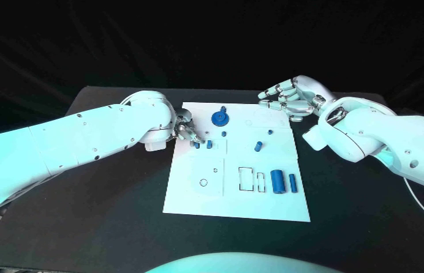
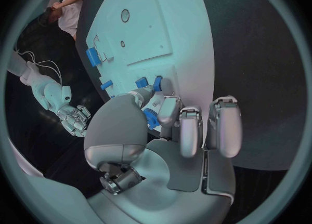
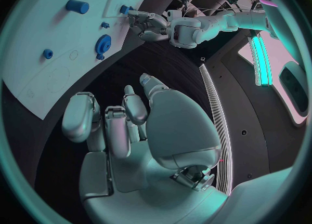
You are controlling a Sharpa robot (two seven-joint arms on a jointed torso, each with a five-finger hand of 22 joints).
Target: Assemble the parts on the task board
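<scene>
The left robot hand [image 1: 185, 131] is seen at the left edge of the task board [image 1: 203, 199], fingers curled down above the plate. A small blue part [image 2: 151, 118] is pinched between its thumb and fingers in the left wrist view, so it is grasping that piece. Below its fingertips two short blue pegs [image 1: 209, 144] are found on the board. A little further out from that hand, a small blue cylinder [image 1: 258, 145] is lying near the board's middle, and a tiny blue stud [image 1: 268, 131] is placed beyond it. Nearer the robot's body from there, a larger blue cylinder [image 1: 277, 181] and a thin blue bar [image 1: 292, 183] are laid side by side, just apart, next to outlined slots [image 1: 251, 180]. A blue gear [image 1: 220, 118] is set at the far end of the board, between the two hands.

The right robot hand [image 1: 290, 97] is held above the black tabletop [image 1: 353, 224] off the board's far right corner, well apart from every part. Its fingers are half curled with nothing in them in the right wrist view [image 3: 124, 120]; it is released, grasping nothing. From this hand the tiny blue stud is the closest part.
</scene>
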